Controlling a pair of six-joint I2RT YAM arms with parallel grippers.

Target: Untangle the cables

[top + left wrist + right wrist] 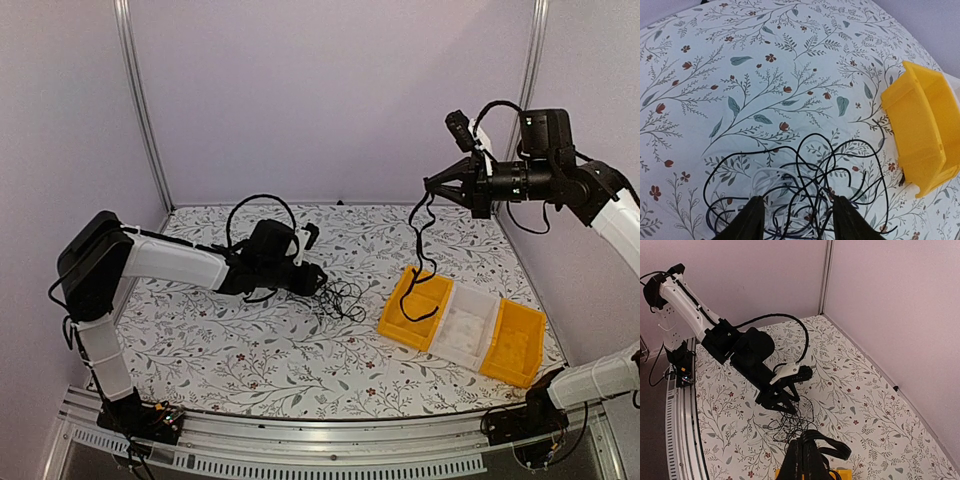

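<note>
On floral-print tabletop (250,360), centre: tangle of thin black and white cables (340,297) under left gripper (800,220), fingers half open. Far right, raised: right gripper (432,187) pinches thin black cable (418,240), dangling into yellow plastic bin (400,310).

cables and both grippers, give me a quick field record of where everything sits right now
surface: floral table
tangle: black and white cables heaped on the table
left gripper: open, low, fingers either side of the tangle's near edge
right gripper: shut on a black cable, raised above the bins
hanging cable: drops from the right gripper, lower end appears to reach into the left yellow bin
other bins: white bin, right yellow bin, in a row
</note>
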